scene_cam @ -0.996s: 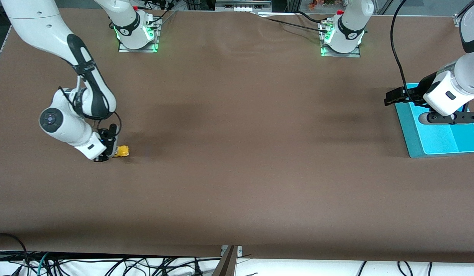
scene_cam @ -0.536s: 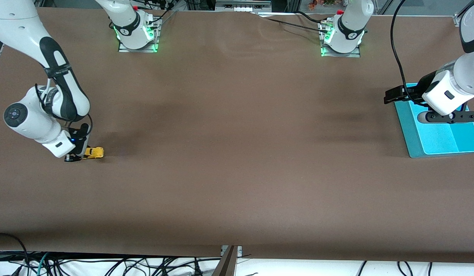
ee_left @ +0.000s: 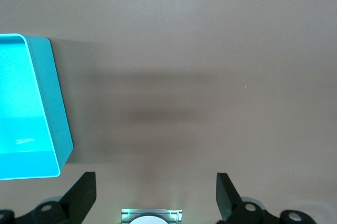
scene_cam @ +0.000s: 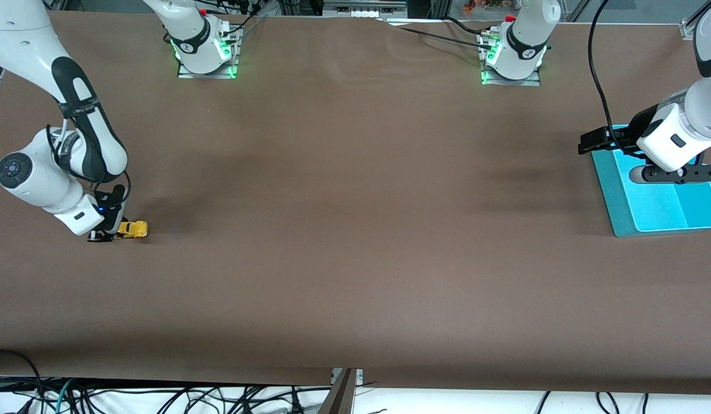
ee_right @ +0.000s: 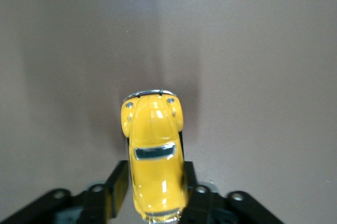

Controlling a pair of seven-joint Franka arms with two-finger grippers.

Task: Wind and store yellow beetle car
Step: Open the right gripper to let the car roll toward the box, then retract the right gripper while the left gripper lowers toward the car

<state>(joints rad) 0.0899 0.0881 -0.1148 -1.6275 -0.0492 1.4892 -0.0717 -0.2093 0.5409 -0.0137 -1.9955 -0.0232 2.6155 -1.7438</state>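
The yellow beetle car (scene_cam: 134, 229) sits on its wheels on the brown table (scene_cam: 355, 241). In the front view it is a little below mid-height, close to the frame edge at the right arm's end. It sticks out nose-first from the right gripper (scene_cam: 104, 235), which is down at table level over the car's tail.

In the right wrist view the car (ee_right: 155, 155) points away from the camera, showing its bonnet, headlights and dark windscreen. Its rear half lies between the two black fingers (ee_right: 118, 190). The right gripper (ee_right: 155, 197) is drawn in narrow, with a finger close against each flank of the car and no gap that I can make out. It looks like a grip on the car's rear.

The left gripper (scene_cam: 674, 174) waits in the air over the teal tray (scene_cam: 611, 195) at the left arm's end of the table, in the upper half of the front view. Its jaws stand wide with nothing between them. In the left wrist view the left gripper (ee_left: 155, 192) has only table in front of it, and the tray's corner (ee_left: 58, 108) shows at the frame edge.

A second ago the car and the right gripper were farther in toward the middle of the table. Together they have slid along the surface toward the right arm's end, most of the way in the first half-second. The left arm has barely shifted.
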